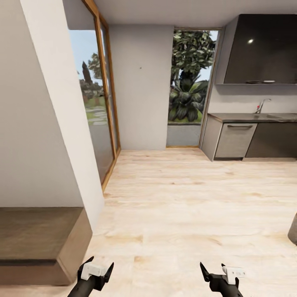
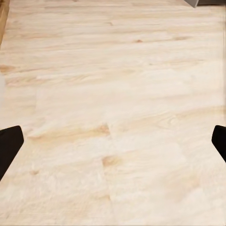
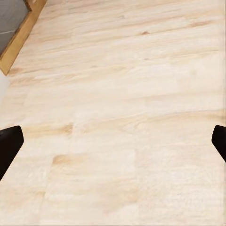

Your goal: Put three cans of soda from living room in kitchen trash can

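No can and no bin is to be seen at this moment; where they are, the pictures do not tell. The robot stands on a pale wood floor (image 1: 185,198), facing a kitchen corner.

The left gripper (image 1: 96,266) and the right gripper (image 1: 213,270) hang low over the floor, well apart; both have the jaws spread wide and hold nothing — in each wrist view the two dark fingertips (image 2: 9,143) (image 3: 9,143) stand at opposite sides, with bare planks between them.

At the left a white wall (image 1: 37,123) comes near, and at its foot lies a low wooden step (image 1: 41,243), just beside the left gripper; it narrows the way on that side. Behind it a tall glass door (image 1: 97,111) in a wooden frame shows a garden. Straight ahead is a plain grey wall (image 1: 142,86); next to it a narrow window (image 1: 192,78) shows dark green plants.

At the right stands a counter (image 1: 247,117) with grey cabinet fronts, a tap (image 1: 262,104) over a sink, and a dark wall cupboard (image 1: 264,49) above. At the right edge a small dark shape (image 1: 293,231) is cut off — I cannot tell what it is. The floor between the robot and the counter is open; the ceiling is white.
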Tool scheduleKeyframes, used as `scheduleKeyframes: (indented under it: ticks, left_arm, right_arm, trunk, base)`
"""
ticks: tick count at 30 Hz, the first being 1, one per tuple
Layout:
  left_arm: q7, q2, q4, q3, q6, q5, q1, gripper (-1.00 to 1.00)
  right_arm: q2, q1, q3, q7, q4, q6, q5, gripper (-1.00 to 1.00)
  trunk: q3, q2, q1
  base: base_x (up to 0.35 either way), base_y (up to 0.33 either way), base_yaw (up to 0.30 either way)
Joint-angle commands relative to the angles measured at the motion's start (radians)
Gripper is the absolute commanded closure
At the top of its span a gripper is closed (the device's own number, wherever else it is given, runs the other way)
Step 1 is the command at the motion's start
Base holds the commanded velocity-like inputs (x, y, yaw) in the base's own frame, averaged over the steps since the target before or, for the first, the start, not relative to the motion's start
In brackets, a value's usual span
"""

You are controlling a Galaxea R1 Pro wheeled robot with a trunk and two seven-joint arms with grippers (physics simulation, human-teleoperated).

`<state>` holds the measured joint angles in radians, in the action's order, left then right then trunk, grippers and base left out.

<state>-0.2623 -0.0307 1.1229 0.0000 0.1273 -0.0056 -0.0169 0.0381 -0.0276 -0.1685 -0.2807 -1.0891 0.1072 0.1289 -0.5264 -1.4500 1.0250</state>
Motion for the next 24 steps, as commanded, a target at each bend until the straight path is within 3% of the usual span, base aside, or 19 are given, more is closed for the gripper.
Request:
scheduleKeyframes:
  ticks: [1,13,24]
  left_arm:
    - [0.000,0.000,0.000,0.000,0.000,0.000,0.000,-1.00]
    - [-0.001,0.000,0.000,0.000,-0.001,-0.001,0.000,-1.00]
    - [0.000,0.000,0.000,-0.001,-0.002,-0.002,0.000,-1.00]
  right_arm:
    - [0.000,0.000,0.000,0.000,0.000,0.000,0.000,-1.00]
    - [0.002,0.000,-0.002,0.001,0.000,0.000,0.000,-1.00]
    - [0.002,0.000,-0.002,0.002,0.000,0.000,0.001,-1.00]
  trunk:
    - [-0.001,0.000,0.000]
    - [-0.006,0.000,0.000]
    - [-0.011,0.000,0.000]
  base:
    - [0.259,0.105,-0.227]
    - [0.302,0.095,-0.228]
    - [0.322,-0.031,-0.230]
